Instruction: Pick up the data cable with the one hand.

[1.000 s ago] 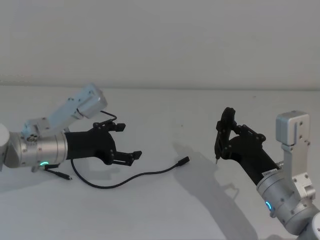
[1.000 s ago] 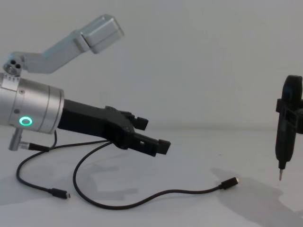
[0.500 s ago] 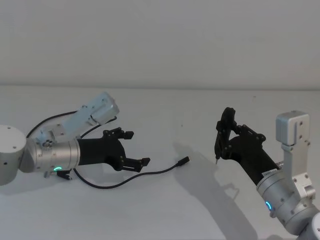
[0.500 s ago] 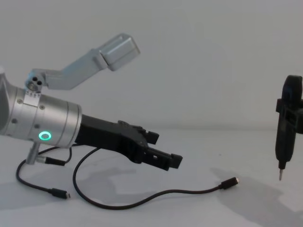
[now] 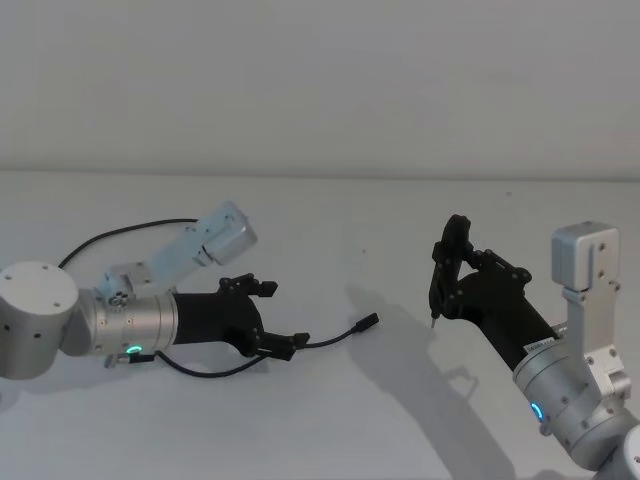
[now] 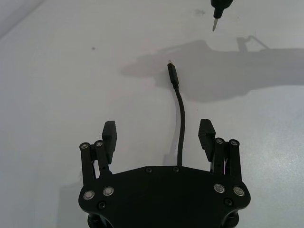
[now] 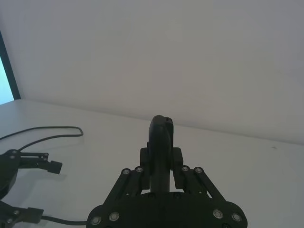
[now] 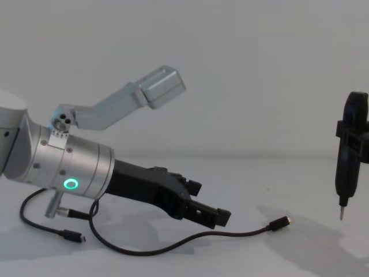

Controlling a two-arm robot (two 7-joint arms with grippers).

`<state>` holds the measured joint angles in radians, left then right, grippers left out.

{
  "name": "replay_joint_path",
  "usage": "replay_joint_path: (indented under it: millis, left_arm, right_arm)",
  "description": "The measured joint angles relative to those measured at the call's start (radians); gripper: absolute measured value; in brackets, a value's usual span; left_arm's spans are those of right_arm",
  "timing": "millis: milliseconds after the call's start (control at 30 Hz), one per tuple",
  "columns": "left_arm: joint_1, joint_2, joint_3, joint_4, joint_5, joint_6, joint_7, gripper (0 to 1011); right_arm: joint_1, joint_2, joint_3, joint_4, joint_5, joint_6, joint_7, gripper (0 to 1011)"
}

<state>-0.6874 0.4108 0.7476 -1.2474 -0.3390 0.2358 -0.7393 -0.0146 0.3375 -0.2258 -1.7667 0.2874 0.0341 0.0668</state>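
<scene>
The data cable point(image 5: 335, 338) is a thin black line curving over the white table, ending in a small plug point(image 5: 367, 322). My left gripper point(image 5: 283, 315), the one hand on its silver wrist with a green ring light, hangs open low over it. From the left wrist view, the data cable point(image 6: 181, 121) runs out between the two spread fingers point(image 6: 109, 131) toward its plug point(image 6: 172, 74). In the chest view the left gripper point(image 8: 209, 202) sits just above the data cable point(image 8: 242, 233), apart from it. My right gripper point(image 5: 447, 290) stays raised on the right, shut on a slim black pointed tool point(image 8: 348, 156).
The data cable point(image 8: 34, 224) loops behind the silver wrist to another small plug point(image 8: 72, 235) on the table point(image 5: 330, 420). The pointed tool's tip point(image 6: 215, 22) hangs beyond the data cable's plug. A pale wall stands behind the table.
My left arm has swung forward, to the right and down, bringing the open gripper low over the data cable. The cable and the right arm have not moved.
</scene>
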Motion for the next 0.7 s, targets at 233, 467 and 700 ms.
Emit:
replay_joint_path:
  millis: [233, 467, 700]
  left_arm:
    - [-0.008, -0.009, 0.01, 0.02, 0.013, 0.001, -0.002, 1001]
    - [-0.02, -0.018, 0.019, 0.044, 0.032, -0.007, -0.007, 1001]
    - [-0.03, -0.024, 0.025, 0.061, 0.047, -0.012, -0.019, 1000]
  right_arm:
    - [0.0, 0.0, 0.0, 0.0, 0.0, 0.0, 0.0, 274]
    - [0.0, 0.0, 0.0, 0.0, 0.0, 0.0, 0.0, 275]
    - [0.0, 0.0, 0.0, 0.0, 0.0, 0.0, 0.0, 275]
